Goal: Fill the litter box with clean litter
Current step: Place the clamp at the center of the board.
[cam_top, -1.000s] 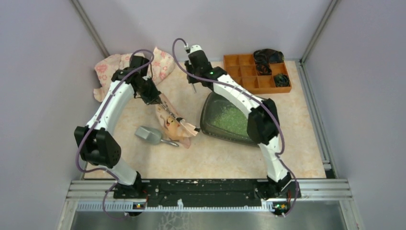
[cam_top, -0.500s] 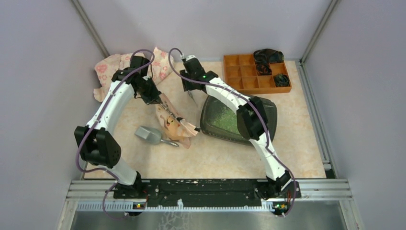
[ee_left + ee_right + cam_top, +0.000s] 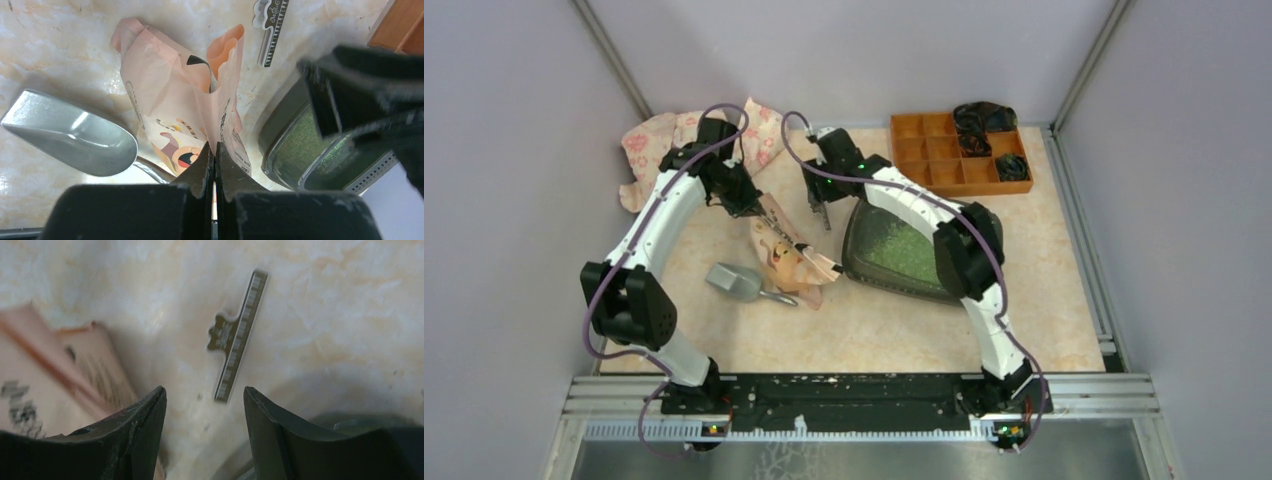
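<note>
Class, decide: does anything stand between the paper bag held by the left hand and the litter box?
Yes: the open right hand hangs over the gap between the paper bag and the litter box. A flat ruler lies on the table below it.

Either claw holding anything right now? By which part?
Left claw is shut on the paper bag, pinching a thin fold of its wall. Right claw is open over the table, holding nothing.

Marbled beige bench [image 3: 1044, 300]. Far-right corner: orange organiser tray [image 3: 984, 188]. Far-left corner: pink floral cloth [image 3: 649, 150]. Dark litter box [image 3: 894, 284] right of centre; metal scoop [image 3: 736, 283] left of centre; flat dark ruler [image 3: 237, 335] beside the box.
</note>
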### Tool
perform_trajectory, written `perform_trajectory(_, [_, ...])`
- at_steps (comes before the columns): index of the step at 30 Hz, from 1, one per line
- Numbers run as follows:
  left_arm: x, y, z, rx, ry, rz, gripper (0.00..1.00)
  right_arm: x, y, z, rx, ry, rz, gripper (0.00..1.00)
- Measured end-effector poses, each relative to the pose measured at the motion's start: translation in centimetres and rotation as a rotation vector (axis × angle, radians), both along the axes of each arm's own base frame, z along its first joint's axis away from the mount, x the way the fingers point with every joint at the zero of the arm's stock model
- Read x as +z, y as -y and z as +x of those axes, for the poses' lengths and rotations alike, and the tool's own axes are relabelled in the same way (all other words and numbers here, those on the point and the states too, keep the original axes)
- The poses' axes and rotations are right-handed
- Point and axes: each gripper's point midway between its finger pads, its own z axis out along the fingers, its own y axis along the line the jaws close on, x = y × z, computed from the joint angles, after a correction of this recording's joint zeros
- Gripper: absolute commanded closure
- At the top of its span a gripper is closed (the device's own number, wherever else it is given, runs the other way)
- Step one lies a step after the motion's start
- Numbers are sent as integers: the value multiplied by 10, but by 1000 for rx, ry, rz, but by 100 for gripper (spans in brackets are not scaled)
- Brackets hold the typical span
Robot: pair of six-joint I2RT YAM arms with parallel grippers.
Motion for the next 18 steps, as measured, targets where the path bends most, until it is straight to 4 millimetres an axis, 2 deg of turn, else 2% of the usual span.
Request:
perform_trajectory(2, [0,1,2,-2,7,-5,100,3,10,-24,34,-35,8,42])
perform_trajectory(5, [0,2,3,-3,11,-7,100,20,18,-60,105,-77,57,43])
perform_trajectory(9, [-2,3,3,-10,25,-18,100,55,11,-96,236,-95,183,43])
perform_trajectory(12, [0,4,1,-16,37,-28,100,68,6,-118,325,-118,260,44])
perform_trajectory(15, [3,6,0,-26,46,-40,100,69,1,-136,392,-165,312,44])
perform_trajectory(18, [4,7,-1,-35,51,-45,100,60,-1,-147,418,-212,339,44])
